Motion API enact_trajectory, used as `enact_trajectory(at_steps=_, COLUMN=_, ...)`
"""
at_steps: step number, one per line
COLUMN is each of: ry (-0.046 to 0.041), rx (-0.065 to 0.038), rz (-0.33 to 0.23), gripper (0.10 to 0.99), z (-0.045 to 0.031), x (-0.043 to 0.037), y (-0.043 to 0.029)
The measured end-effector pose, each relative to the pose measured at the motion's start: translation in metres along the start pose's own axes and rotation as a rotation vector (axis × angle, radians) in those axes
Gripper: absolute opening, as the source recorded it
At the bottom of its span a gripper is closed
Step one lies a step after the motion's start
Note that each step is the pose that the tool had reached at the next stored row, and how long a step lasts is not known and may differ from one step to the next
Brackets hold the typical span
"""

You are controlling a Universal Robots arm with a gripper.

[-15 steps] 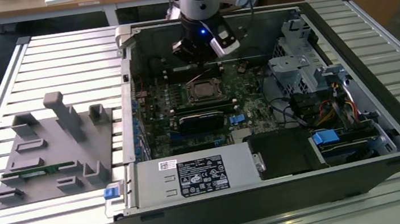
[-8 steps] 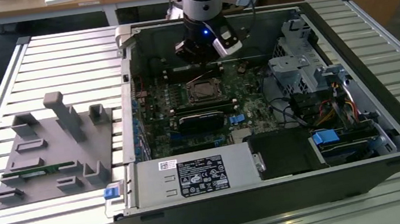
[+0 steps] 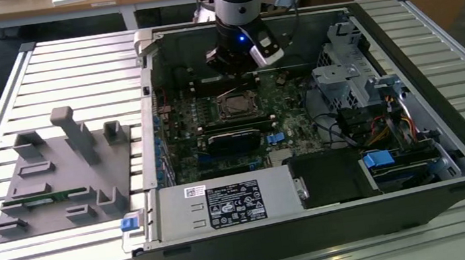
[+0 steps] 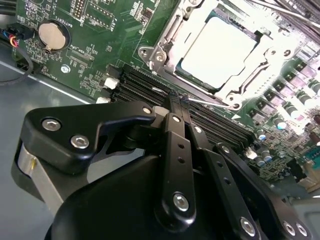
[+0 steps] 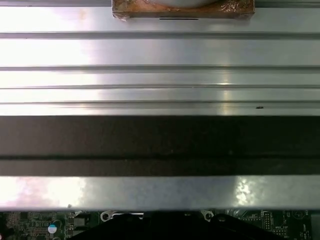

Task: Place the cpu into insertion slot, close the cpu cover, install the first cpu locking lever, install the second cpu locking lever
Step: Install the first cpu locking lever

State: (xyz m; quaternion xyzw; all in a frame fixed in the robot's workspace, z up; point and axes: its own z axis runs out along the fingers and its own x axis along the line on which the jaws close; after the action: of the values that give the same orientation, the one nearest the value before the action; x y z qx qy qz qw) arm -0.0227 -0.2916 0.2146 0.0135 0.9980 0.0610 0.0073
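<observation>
In the second wrist view the cpu [image 4: 220,47] lies flat in the insertion slot [image 3: 234,106] on the green motherboard. The silvery cpu cover [image 4: 250,75] lies down around its bright metal face. A thin wire locking lever [image 4: 212,102] runs along the socket's edge nearest my gripper [image 4: 178,97]. My black fingers are shut, and their tips are at the end of that lever. They do not grip it, but I cannot tell whether they touch it. In the exterior view my gripper [image 3: 232,71] hangs inside the open computer case, just behind the socket.
Long black memory slots [image 4: 145,85] lie right under my fingertips, and a coin battery [image 4: 49,34] sits further off. A drive cage [image 3: 350,75] and cables crowd the exterior view's right, with a power supply [image 3: 224,204] in front. A grey fixture [image 3: 64,170] stands on the slatted table [image 3: 13,77].
</observation>
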Motion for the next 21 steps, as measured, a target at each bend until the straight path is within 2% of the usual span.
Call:
enact_trajectory(at_steps=9, ry=0.0005, rx=0.000, rz=0.000, gripper=0.106, z=0.0093, x=-0.0047, y=-0.0010)
enact_trajectory(at_steps=21, ry=0.0021, rx=0.000, rz=0.000, gripper=0.106, z=0.0154, x=-0.0056, y=-0.0018)
